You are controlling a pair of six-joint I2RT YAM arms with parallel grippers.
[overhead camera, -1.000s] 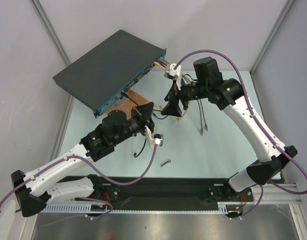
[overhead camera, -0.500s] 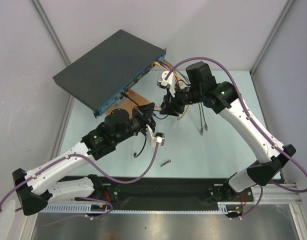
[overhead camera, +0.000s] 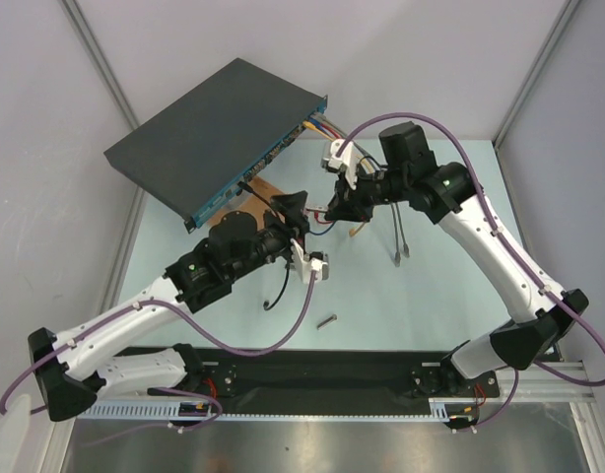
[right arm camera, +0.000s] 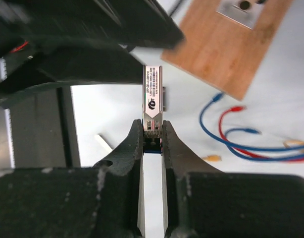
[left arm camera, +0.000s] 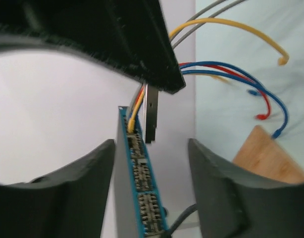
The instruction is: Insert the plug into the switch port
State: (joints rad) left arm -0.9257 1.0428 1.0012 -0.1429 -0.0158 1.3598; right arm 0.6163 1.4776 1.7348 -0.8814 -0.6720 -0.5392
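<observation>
The plug (right arm camera: 153, 96), a slim silver module, stands upright in my right gripper (right arm camera: 153, 128), which is shut on its lower end. My left gripper (left arm camera: 152, 148) is open with nothing between its fingers; in its view the plug (left arm camera: 151, 115) shows edge-on, just past the fingertips. Beyond it runs the switch's blue port face (left arm camera: 141, 186). From above, the switch (overhead camera: 209, 133) is a dark flat box at the back left. Both gripper tips, left (overhead camera: 296, 210) and right (overhead camera: 335, 211), meet in front of its port row.
A brown wooden board (overhead camera: 255, 194) lies just under the grippers. Yellow, red and blue cables (overhead camera: 320, 126) leave the switch's right end, and their loose ends lie on the table (right arm camera: 251, 141). Two grey cables (overhead camera: 399, 241) and a small metal pin (overhead camera: 327, 320) lie nearer the front.
My right gripper moved in and shut on the plug. The left gripper, shut a second ago, has opened and let go of the plug.
</observation>
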